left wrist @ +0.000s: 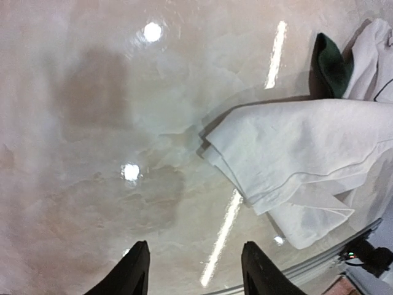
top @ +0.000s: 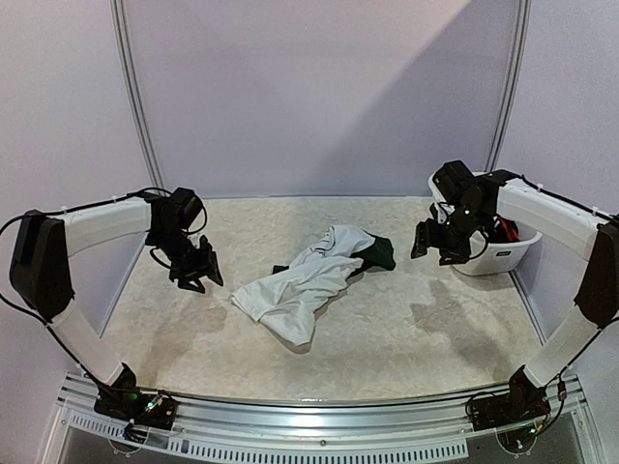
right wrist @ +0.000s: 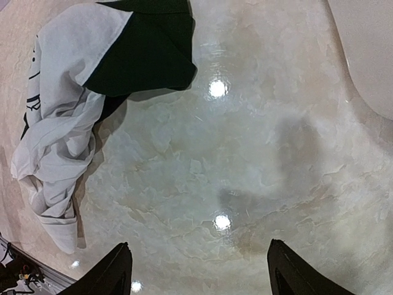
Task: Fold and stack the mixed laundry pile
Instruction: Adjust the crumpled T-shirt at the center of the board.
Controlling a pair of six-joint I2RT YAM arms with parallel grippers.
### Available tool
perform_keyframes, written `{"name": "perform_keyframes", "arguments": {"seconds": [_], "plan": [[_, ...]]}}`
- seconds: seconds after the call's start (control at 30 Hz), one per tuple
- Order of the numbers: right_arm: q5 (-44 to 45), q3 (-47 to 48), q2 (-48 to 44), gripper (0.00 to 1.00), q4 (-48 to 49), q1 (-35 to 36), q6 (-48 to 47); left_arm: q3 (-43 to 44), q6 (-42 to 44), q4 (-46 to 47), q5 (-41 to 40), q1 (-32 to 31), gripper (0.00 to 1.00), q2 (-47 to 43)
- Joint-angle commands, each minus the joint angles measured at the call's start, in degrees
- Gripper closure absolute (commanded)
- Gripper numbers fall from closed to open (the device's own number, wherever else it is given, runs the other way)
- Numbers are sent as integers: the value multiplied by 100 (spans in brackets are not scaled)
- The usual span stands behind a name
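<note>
A crumpled white T-shirt [top: 295,288] with black print and dark green sleeves lies mid-table. In the left wrist view the white T-shirt [left wrist: 295,153] fills the right side, with a green sleeve at the top. The right wrist view shows the white T-shirt [right wrist: 61,123] and a green sleeve [right wrist: 144,55] at upper left. My left gripper [top: 198,271] hovers left of the shirt, open and empty [left wrist: 193,270]. My right gripper [top: 445,242] hangs open to the right of the shirt, nothing between its fingers [right wrist: 199,270].
A white plastic tub [top: 498,251] stands at the back right behind my right arm, with red and dark cloth showing inside; its rim [right wrist: 368,55] shows in the right wrist view. The table's near edge has a metal rail [top: 309,416].
</note>
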Motion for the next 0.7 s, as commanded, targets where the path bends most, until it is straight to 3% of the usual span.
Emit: {"name": "perform_keyframes", "arguments": {"seconds": [0.0, 0.3, 0.67], "plan": [[-186, 129, 156, 23, 212, -26, -2, 312, 588, -605, -1117, -386, 47, -218], [-279, -88, 85, 24, 230, -20, -21, 134, 1150, -394, -1984, -2153, 49, -264], [-401, -868, -484, 24, 80, -19, 108, -744, 948, 587, -1511, -2671, 57, -273]]}}
